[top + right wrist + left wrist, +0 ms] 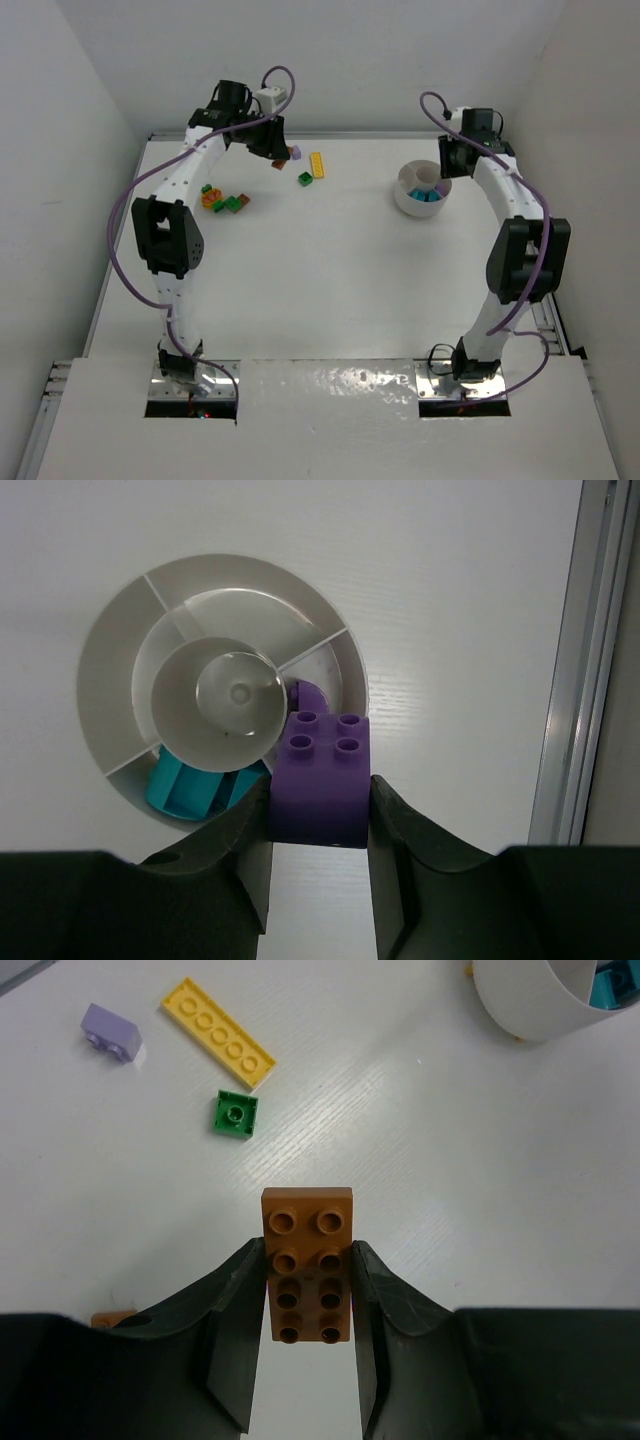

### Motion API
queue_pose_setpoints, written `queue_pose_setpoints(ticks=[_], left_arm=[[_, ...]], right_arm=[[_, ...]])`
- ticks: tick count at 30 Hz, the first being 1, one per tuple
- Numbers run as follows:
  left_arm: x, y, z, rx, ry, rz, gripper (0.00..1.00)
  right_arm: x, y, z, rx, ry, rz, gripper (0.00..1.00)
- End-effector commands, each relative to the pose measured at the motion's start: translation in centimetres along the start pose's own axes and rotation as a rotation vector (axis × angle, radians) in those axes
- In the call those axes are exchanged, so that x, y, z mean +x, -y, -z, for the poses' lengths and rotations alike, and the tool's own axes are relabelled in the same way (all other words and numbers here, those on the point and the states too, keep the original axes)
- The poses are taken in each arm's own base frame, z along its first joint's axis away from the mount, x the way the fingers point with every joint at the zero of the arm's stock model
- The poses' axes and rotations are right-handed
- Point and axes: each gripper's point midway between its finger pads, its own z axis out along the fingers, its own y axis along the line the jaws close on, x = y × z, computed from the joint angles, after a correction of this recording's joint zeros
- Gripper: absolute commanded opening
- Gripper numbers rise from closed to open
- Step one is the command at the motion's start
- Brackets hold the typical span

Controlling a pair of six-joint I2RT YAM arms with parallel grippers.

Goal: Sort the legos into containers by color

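Pinching a brown brick (308,1215) by its long sides, your left claw (308,1252) is holding its jaws partly closed. The brick is sticking out past the fingertips, studs up (eight round studs in two rows), glossy against the faintly grained white table (450,1160). Just ahead of it a small square green piece (236,1114) is lying flat. Farther off, a long thin yellow plate (218,1033) and a chunky lilac block (110,1032) are resting well apart from the claw.

Your right claw (320,785) is clamping a smooth purple brick (322,750), four studs showing, and it is sitting over the near rim of the round white dish (110,670). A teal brick (185,785) is lying in the wedge beside it. Another purple piece (305,693) is peeking out of the wedge just beyond.
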Motion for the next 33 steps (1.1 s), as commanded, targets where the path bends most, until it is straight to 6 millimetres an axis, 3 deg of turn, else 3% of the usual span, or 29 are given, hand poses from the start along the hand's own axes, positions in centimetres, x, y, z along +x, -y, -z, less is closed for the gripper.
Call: queue_pose_setpoints(ticks=[1, 12, 14, 15, 16, 18, 22, 28, 33], left_arm=[[-2.6, 1.1, 2.4, -0.011, 0.077, -0.065, 0.0], [-2.7, 1.1, 2.5, -0.016, 0.079, -0.067, 0.0], [-2.6, 1.0, 2.4, -0.019, 0.076, -0.066, 0.0], [-2.7, 0.9, 2.5, -0.021, 0.078, -0.066, 0.0], [-2.6, 1.0, 2.4, -0.021, 0.075, -0.066, 0.0], [-2.6, 0.9, 2.5, -0.024, 0.076, -0.067, 0.0], [-2.6, 0.9, 2.3, -0.021, 0.075, -0.067, 0.0], [-2.4, 0.7, 2.2, -0.022, 0.073, -0.069, 0.0], [-2.2, 0.8, 2.0, -0.016, 0.066, -0.068, 0.0]], right_arm=[[-0.9, 0.6, -0.1, 0.027, 0.031, 0.042, 0.0], [0.5, 0.0, -2.3, -0.048, -0.015, 0.104, 0.01], [0.5, -0.1, -2.5, -0.05, -0.019, 0.104, 0.09], [0.6, 0.0, -2.5, -0.049, -0.024, 0.103, 0.28], [0.7, 0.0, -2.6, -0.049, -0.027, 0.101, 0.37], [0.9, -0.1, -2.5, -0.053, -0.037, 0.101, 0.47], [0.7, 0.0, -2.1, -0.053, -0.037, 0.101, 0.54], [-1.0, 0.4, -0.5, -0.04, 0.012, 0.109, 0.59], [-4.4, 0.6, 2.2, -0.023, 0.114, 0.007, 0.59]])
